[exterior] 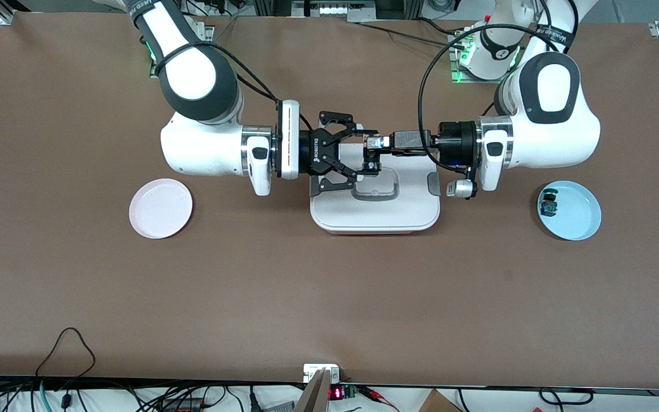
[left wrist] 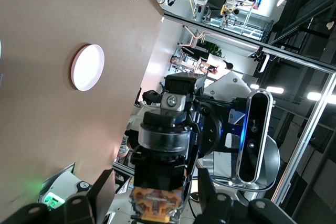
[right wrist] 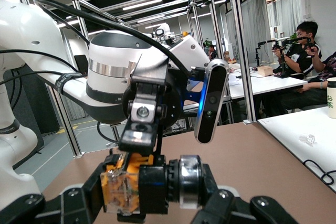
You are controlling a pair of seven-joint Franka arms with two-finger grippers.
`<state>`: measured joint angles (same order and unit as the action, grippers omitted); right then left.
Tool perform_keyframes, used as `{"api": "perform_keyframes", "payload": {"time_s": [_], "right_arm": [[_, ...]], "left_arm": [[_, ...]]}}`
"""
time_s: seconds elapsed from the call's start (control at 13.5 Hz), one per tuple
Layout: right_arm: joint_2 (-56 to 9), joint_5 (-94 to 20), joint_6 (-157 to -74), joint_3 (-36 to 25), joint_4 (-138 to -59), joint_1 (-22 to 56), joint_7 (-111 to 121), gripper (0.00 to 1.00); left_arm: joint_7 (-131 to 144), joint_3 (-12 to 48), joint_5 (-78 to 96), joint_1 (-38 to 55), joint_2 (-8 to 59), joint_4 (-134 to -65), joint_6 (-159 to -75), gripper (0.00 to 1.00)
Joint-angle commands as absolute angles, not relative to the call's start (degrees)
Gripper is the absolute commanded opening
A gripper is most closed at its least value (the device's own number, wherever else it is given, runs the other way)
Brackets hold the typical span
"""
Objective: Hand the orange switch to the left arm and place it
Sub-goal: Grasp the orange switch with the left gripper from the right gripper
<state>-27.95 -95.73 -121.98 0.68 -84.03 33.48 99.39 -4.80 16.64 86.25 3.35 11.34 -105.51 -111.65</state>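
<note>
- Now the left gripper [exterior: 372, 141] hangs over the box [exterior: 375, 214], jaws pinched on the orange end of the orange switch [exterior: 370, 166], so it carries the part.
- Right gripper [exterior: 359, 152] faces it head-on over the same end of the box lid. Its jaws are spread wide, one on each side of the switch, and do not look clamped.
- Right wrist view: the switch [right wrist: 142, 184] lies crosswise in the gap. The orange body points at one right finger, the black and silver knob at the other.
- Key relation: the switch's long axis runs along the right gripper's closing line. It sits just ahead of the right palm, so closing would press it end to end, I judge.
- Left wrist view: the orange body [left wrist: 157, 203] sits low between the left jaws, with the right gripper straight ahead.
- Both grippers touch or nearly touch the part. The handover looks about half done: right has to close, then left lets go.
- Risk: both hands are low above the lid, so a dropped part lands on the box.
- Pink plate [exterior: 161, 208] lies toward the right arm's end, likely the goal.
- Blue plate [exterior: 570, 226] lies toward the left arm's end and holds a blue switch [exterior: 549, 205].
</note>
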Motion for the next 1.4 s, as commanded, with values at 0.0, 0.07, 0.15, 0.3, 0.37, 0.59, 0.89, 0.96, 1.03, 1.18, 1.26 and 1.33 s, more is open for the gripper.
{"api": "perform_keyframes", "payload": {"time_s": [0.0, 0.07, 0.15, 0.3, 0.37, 0.59, 0.89, 0.96, 1.03, 1.18, 1.26, 1.33], "right_arm": [[-28.3, -97.2, -122.0, 0.3, -83.0, 34.2, 100.2, 0.0], [-28.3, -97.2, -122.0, 0.3, -83.0, 34.2, 100.2, 0.0], [-28.3, -97.2, -122.0, 0.3, -83.0, 34.2, 100.2, 0.0], [-28.3, -97.1, -122.0, 0.3, -83.0, 34.5, 100.2, 0.0], [-28.3, -97.1, -122.0, 0.1, -83.0, 34.5, 100.2, 0.0], [-28.1, -97.6, -121.4, -0.2, -83.1, 34.5, 99.5, 0.48], [-28.0, -99.6, -121.3, -0.3, -83.4, 34.8, 98.4, 1.0], [-28.0, -99.6, -121.2, -0.3, -83.4, 34.9, 98.4, 1.0], [-28.0, -99.6, -121.2, -0.3, -83.4, 34.9, 98.4, 1.0], [-28.0, -99.6, -121.3, -0.3, -83.5, 35.0, 98.4, 1.0], [-28.0, -99.6, -121.2, -0.3, -83.5, 35.0, 98.4, 1.0], [-28.0, -99.6, -121.2, -0.3, -83.6, 34.9, 98.3, 1.0]], "left_arm": [[-6.1, 16.5, 87.9, 3.6, 11.5, -105.1, -112.1, 0.36], [-7.0, 16.5, 87.8, 3.5, 11.8, -105.1, -111.8, 0.19], [-7.5, 16.5, 87.8, 3.4, 12.1, -105.1, -111.6, 0.1], [-7.7, 16.5, 87.8, 3.3, 12.1, -105.1, -111.6, 0.0], [-7.8, 16.5, 87.7, 3.3, 12.0, -105.1, -111.6, 0.0], [-7.7, 16.5, 87.5, 3.0, 11.9, -105.0, -111.6, 0.0], [-6.9, 16.4, 87.2, 2.6, 11.4, -105.0, -111.2, 0.0], [-6.9, 16.2, 87.1, 2.5, 11.3, -105.0, -110.2, 0.0], [-6.9, 15.9, 86.9, 1.9, 10.8, -105.1, -109.1, 0.0], [-6.5, 15.8, 83.3, -0.9, 9.7, -105.7, -105.7, 0.0], [-6.2, 15.9, 78.4, -2.9, 9.7, -105.2, -103.0, 0.0], [-6.2, 15.9, 73.9, -4.8, 9.6, -104.9, -100.4, 0.0]]}}
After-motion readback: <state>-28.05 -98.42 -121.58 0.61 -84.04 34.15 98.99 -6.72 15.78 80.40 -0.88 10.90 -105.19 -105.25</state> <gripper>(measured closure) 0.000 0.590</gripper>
